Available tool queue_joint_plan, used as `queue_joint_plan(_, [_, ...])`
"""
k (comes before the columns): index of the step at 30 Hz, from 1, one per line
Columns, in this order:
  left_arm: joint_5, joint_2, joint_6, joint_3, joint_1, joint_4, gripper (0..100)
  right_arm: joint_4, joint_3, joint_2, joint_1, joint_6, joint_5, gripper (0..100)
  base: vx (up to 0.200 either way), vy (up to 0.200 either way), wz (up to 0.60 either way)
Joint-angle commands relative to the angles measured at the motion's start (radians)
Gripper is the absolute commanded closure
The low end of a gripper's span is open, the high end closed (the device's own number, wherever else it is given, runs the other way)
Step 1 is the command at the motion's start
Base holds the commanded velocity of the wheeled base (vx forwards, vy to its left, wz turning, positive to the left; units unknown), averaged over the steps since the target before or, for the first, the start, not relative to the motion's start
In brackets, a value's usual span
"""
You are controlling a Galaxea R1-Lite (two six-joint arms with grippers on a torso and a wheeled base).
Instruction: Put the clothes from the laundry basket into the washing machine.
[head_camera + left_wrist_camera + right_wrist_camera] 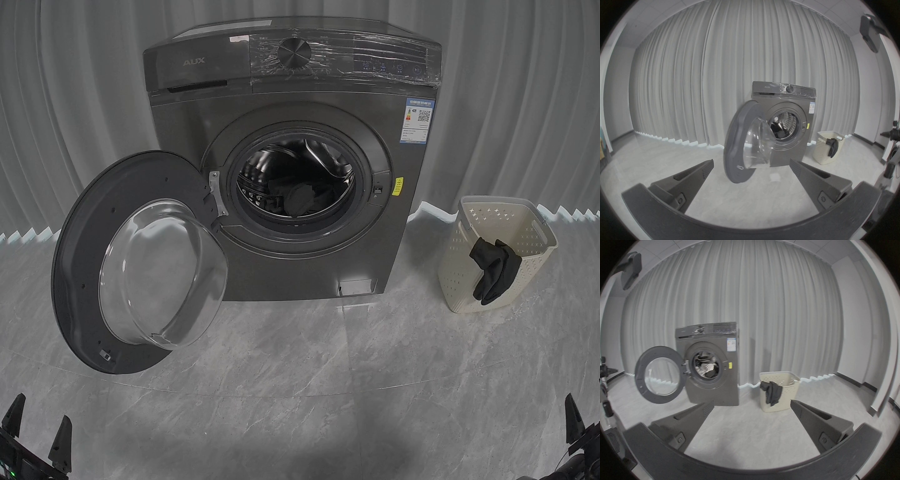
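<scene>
A dark grey washing machine [294, 156] stands ahead with its round door [137, 262] swung wide open to the left. Dark clothes [300, 197] lie inside the drum. To its right stands a cream laundry basket [522, 225] with a black garment [497, 269] draped over its front rim. My left gripper [37, 431] is low at the near left, open and holding nothing. My right gripper [751, 419] is low at the near right, open and holding nothing. Both are far from the basket [787, 385] and the machine [787, 125].
Pale marbled floor [350, 375] stretches between me and the machine. Grey pleated curtains [512, 100] hang behind everything. The open door juts out over the floor at the left.
</scene>
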Motion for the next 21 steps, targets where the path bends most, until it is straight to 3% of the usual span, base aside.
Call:
queue_joint_plan(1, [-0.005, -0.053, 0.035, 0.018, 0.032, 0.007, 0, -0.006, 0.018, -0.027, -0.009, 0.012, -0.082, 0, 0.000, 0.000, 0.00])
queue_joint_plan(3, [0.009, -0.053, 0.027, 0.018, 0.032, 0.007, 0, 0.000, 0.018, -0.027, -0.007, 0.020, -0.055, 0, 0.000, 0.000, 0.00])
queue_joint_plan(5, [0.052, -0.053, 0.017, 0.018, 0.033, 0.010, 0, 0.032, 0.018, -0.027, -0.007, 0.020, 0.043, 0, 0.000, 0.000, 0.00])
queue_joint_plan(6, [0.052, -0.053, 0.017, 0.018, 0.033, 0.010, 0, 0.032, 0.018, -0.027, -0.007, 0.020, 0.043, 0, 0.000, 0.000, 0.00])
queue_joint_plan(7, [0.148, -0.055, 0.034, 0.018, 0.030, 0.016, 0, 0.051, 0.018, -0.027, -0.004, 0.015, 0.073, 0, 0.000, 0.000, 0.00])
queue_joint_plan(8, [0.214, -0.061, 0.067, 0.016, 0.026, 0.022, 0, 0.046, 0.018, -0.027, -0.004, 0.020, 0.064, 0, 0.000, 0.000, 0.00])
queue_joint_plan(9, [0.213, -0.062, 0.070, 0.016, 0.026, 0.022, 0, 0.045, 0.018, -0.027, -0.004, 0.020, 0.061, 0, 0.000, 0.000, 0.00])
queue_joint_plan(11, [0.164, -0.067, 0.076, 0.016, 0.026, 0.022, 0, 0.043, 0.018, -0.027, -0.007, 0.018, 0.049, 0, 0.000, 0.000, 0.00])
queue_joint_plan(12, [0.102, -0.067, 0.060, 0.016, 0.026, 0.025, 0, 0.043, 0.018, -0.027, -0.007, 0.010, 0.053, 0, 0.000, 0.000, 0.00])
queue_joint_plan(13, [0.010, -0.067, -0.006, 0.018, 0.026, 0.034, 0, 0.041, 0.018, -0.027, -0.005, 0.009, 0.057, 0, 0.000, 0.000, 0.00])
queue_joint_plan(14, [-0.017, -0.067, -0.020, 0.018, 0.026, 0.063, 0, 0.041, 0.018, -0.027, -0.004, 0.009, 0.057, 0, 0.000, 0.000, 0.00])
queue_joint_plan(15, [-0.028, -0.067, -0.020, 0.018, 0.026, 0.089, 0, 0.041, 0.018, -0.027, -0.004, 0.009, 0.057, 0, 0.000, 0.000, 0.00])
queue_joint_plan(18, [-0.027, -0.067, 0.018, 0.016, 0.026, 0.088, 0, 0.041, 0.018, -0.027, -0.004, 0.013, 0.052, 0, 0.000, 0.000, 0.00])
queue_joint_plan(21, [-0.027, -0.067, 0.012, 0.018, 0.026, 0.082, 0, 0.041, 0.018, -0.027, -0.004, 0.012, 0.053, 0, 0.000, -0.067, 0.00])
